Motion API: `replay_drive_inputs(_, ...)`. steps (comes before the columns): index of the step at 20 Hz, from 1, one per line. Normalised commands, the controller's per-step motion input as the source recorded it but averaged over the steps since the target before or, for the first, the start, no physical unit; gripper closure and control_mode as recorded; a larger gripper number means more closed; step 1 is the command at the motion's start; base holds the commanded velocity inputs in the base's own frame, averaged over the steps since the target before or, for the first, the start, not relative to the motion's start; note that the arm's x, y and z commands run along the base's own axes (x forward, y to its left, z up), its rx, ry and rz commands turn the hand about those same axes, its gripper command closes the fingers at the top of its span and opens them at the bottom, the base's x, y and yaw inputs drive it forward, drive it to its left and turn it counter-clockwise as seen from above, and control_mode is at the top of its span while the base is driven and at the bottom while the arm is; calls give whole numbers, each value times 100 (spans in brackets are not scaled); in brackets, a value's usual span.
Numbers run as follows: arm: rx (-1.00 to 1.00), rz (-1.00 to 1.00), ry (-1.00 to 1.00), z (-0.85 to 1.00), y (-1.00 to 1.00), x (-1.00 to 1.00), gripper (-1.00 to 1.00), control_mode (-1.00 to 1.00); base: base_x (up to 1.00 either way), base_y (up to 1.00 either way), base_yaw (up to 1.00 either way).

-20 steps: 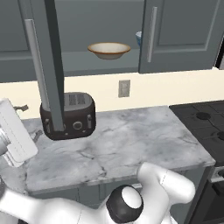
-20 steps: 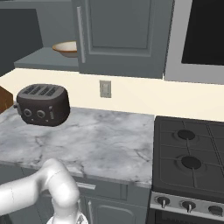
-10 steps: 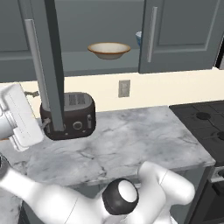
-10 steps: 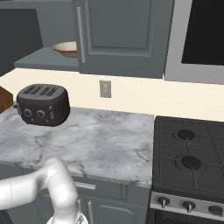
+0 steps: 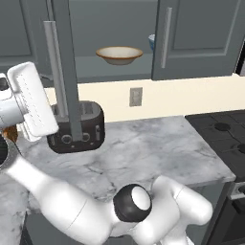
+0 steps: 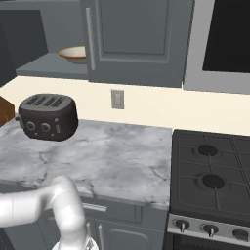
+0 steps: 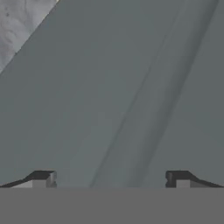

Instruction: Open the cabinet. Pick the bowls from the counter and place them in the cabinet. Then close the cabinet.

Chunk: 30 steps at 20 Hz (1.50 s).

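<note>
Both bowls on cabinet shelf (image 5: 91,67): cream bowl (image 5: 119,54) upper centre of left base frame, blue-patterned bowl (image 5: 151,42) peeking past right door (image 5: 201,38). Counter (image 5: 143,153) holds toaster and brown object at far left.

Over last second I've raised hand from lower left to mid left of frame, beside open left door's edge (image 5: 67,72).

Gripper (image 7: 109,178) jaws spread wide, nothing held; hand camera faces flat grey panel, marble in upper left corner.

Judgement: placing done, closing left. Pushing door shut.
</note>
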Motion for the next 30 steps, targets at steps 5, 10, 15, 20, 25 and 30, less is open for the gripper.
replay_drive_inputs(5, -10, -2, 2, 27, -80, 0, -100, -100, 0, 0, 0)
replay_drive_inputs(10, -4, 0, 20, -2, -99, 18, -100, -100, 0, 0, 0)
replay_drive_inputs(15, 0, 3, 22, -21, -100, 43, -100, -100, 0, 0, 0)
replay_drive_inputs(20, 0, 9, 10, -1, -100, 45, -100, -100, 0, 0, 0)
replay_drive_inputs(25, 0, 17, 6, 0, -100, 62, -100, -100, 0, 0, 0)
replay_drive_inputs(30, 4, 25, 3, 0, -100, 85, -100, -100, 0, 0, 0)
